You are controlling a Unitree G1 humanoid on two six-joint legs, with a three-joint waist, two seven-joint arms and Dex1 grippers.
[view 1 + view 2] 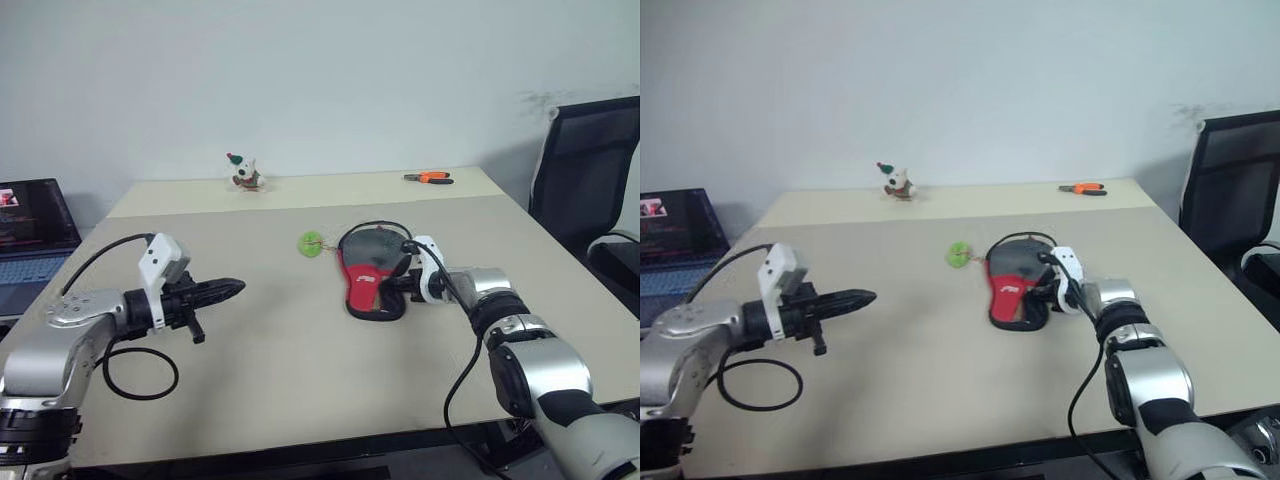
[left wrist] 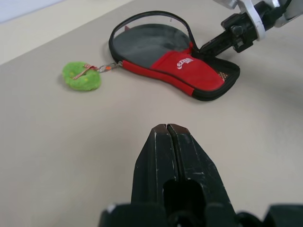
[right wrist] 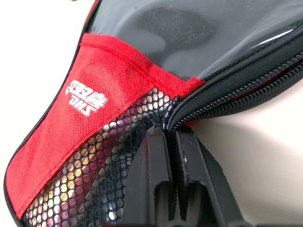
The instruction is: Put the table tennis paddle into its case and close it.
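1. We find the case (image 1: 373, 278) lying flat at mid-table (image 1: 300, 400), its zip partly undone.
2. The right gripper (image 1: 408, 283) has its jaws pinched together on the case's zip edge beside the mesh pocket (image 3: 90, 184).
3. A green fluffy charm (image 1: 312, 243) hangs off the case's far end.
4. The left gripper (image 1: 228, 288) hovers well apart, jaws together, holding nothing.

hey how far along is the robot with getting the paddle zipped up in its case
Done: the paddle looks seated in the case, its black face showing through the opening. In hand: the right gripper is shut at the case's zipper edge, beside the mesh pocket, seemingly pinching there. Left: the zip still gapes around the round end, so closing remains. The left gripper is shut, holding nothing, apart from the case.
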